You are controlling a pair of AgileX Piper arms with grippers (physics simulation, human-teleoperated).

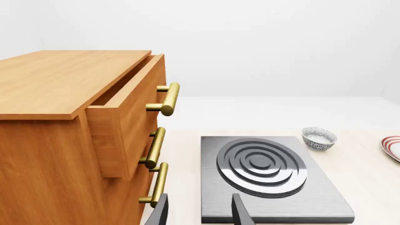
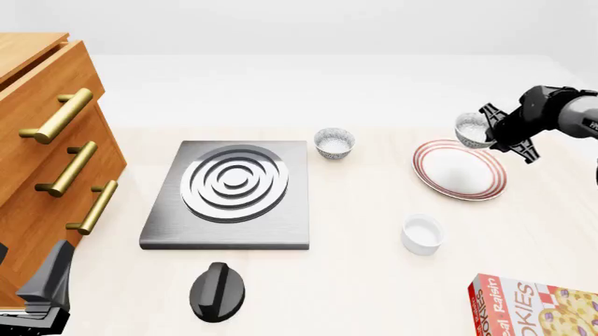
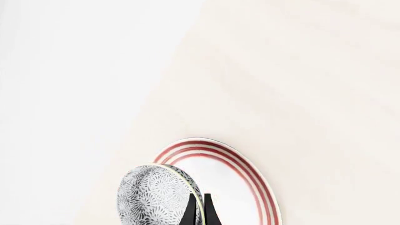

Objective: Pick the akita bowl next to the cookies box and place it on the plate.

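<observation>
- Right claw (image 2: pixel 488 133) is clamped on the akita bowl's (image 2: pixel 473 130) rim, carrying it tilted just above the plate's (image 2: pixel 427 170) far edge.
- Letting go here could roll it off; left claw (image 1: pixel 198 213) idles, parted.

Plain white walls, wooden dresser (image 2: pixel 42 140), pale table (image 2: pixel 374 280)

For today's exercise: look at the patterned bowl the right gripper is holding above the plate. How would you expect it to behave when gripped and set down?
The akita bowl looks rigid and glazed, so it probably won't flex but may slip. The right gripper pinches only its thin rim, tilting it, so it could pivot. Released onto the plate at that tilt, its rounded body may rock or roll before settling.
</observation>
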